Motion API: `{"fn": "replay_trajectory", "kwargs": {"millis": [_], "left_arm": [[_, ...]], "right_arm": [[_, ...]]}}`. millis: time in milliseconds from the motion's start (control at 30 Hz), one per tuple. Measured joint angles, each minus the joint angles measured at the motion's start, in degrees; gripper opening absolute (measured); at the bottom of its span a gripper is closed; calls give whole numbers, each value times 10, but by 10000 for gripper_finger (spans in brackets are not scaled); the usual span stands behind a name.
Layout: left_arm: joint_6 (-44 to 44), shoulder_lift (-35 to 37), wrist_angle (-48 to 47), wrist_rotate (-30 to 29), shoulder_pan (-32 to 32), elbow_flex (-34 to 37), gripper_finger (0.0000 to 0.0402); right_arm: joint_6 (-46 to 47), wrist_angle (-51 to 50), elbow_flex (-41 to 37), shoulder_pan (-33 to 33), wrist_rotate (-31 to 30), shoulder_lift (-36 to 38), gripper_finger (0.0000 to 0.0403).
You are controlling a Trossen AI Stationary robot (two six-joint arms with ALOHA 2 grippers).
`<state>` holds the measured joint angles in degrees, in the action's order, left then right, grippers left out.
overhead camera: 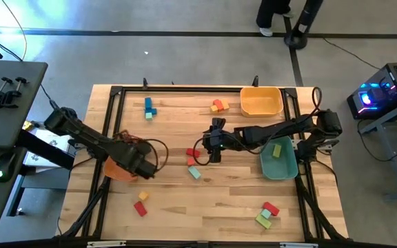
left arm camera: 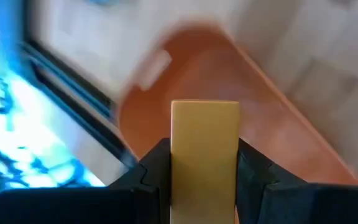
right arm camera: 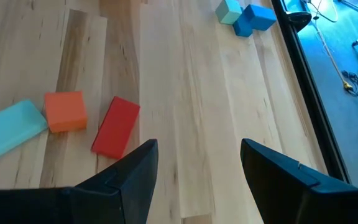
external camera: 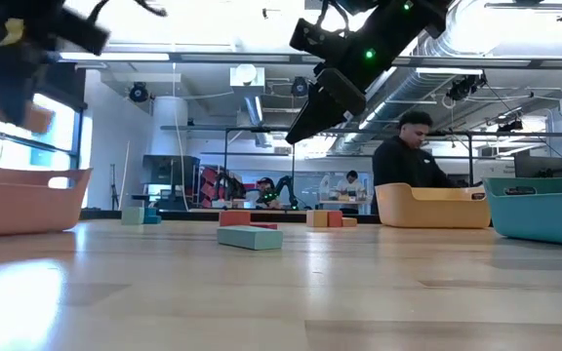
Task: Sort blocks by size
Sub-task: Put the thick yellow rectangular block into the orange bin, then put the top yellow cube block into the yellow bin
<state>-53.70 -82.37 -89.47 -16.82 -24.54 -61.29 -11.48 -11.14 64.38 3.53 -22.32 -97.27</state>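
Note:
My left gripper [overhead camera: 143,172] is shut on a yellow block [left arm camera: 204,143] and hangs over the orange bin [left arm camera: 229,74] at the table's left, also in the high view as the orange bin [overhead camera: 116,171]. My right gripper [right arm camera: 197,168] stands open above the table's middle with nothing between its fingers. Just ahead of it a red block [right arm camera: 115,126], an orange block [right arm camera: 65,111] and a teal bar [right arm camera: 11,132] lie flat on the wood. Farther off a teal block [right arm camera: 229,10] and a blue block [right arm camera: 255,18] lie together. My left gripper pinches the yellow block by two opposite long sides [left arm camera: 178,168] between its two fingers [left arm camera: 157,171]. The fingers slant steeply down and lie along the block, whose free end [left arm camera: 204,109] sticks out past the fingertips. The block is lifted clear, above the orange bin.
A yellow-orange bin [overhead camera: 260,102] stands at the far right, and a teal bin [overhead camera: 281,165] holding a light green block [overhead camera: 276,150] at the right. An orange and a red block [overhead camera: 218,105] lie at the far middle. More blocks lie near front left [overhead camera: 140,204] and front right [overhead camera: 267,213].

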Motion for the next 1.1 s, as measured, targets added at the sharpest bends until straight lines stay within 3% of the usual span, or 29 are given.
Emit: {"fn": "replay_trajectory", "kwargs": {"millis": [133,300,400,567,833,967,1100], "left_arm": [[2,55,99,64,22,109,92],[0,93,215,90,59,241,92],[-2,96,260,88,79,281,92],[-24,97,276,61,109,289,102],[-28,115,288,52,138,277,228],[-29,152,250,46,145,239,269],[-31,197,227,-29,141,177,280]], "right_arm": [[5,3,0,0,0,0,226],[2,6,0,0,0,0,226],[-1,7,0,0,0,0,226],[-4,16,0,-2,1,0,226],[0,23,0,-2,9,0,226],[1,22,0,-2,9,0,226],[1,-6,0,-2,3,7,226]]}}
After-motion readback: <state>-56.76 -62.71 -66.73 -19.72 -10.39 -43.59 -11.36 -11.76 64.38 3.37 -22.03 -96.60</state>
